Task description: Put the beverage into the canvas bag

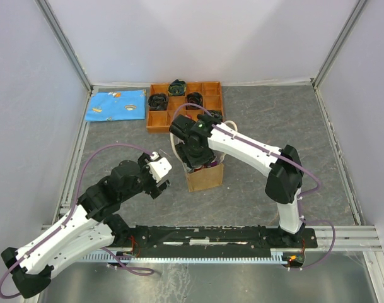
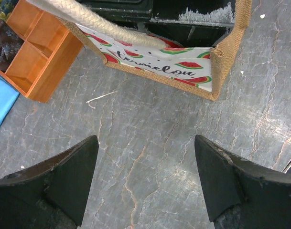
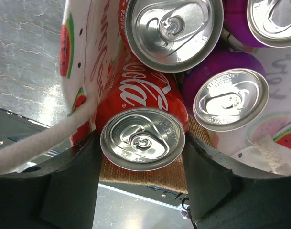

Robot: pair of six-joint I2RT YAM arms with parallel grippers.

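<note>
The beverage, a red cola can, sits between the fingers of my right gripper, which is shut on it just below its silver top. The can reaches down into the mouth of the canvas bag, beside another red can and two purple cans. From above, the right gripper hangs over the tan canvas bag. My left gripper is open and empty over bare table, a little left of the canvas bag.
An orange wooden tray of compartments with dark coiled items stands behind the bag. A blue patterned cloth lies at the back left. The bag's white rope handle drapes by the right gripper's left finger. White walls enclose the table.
</note>
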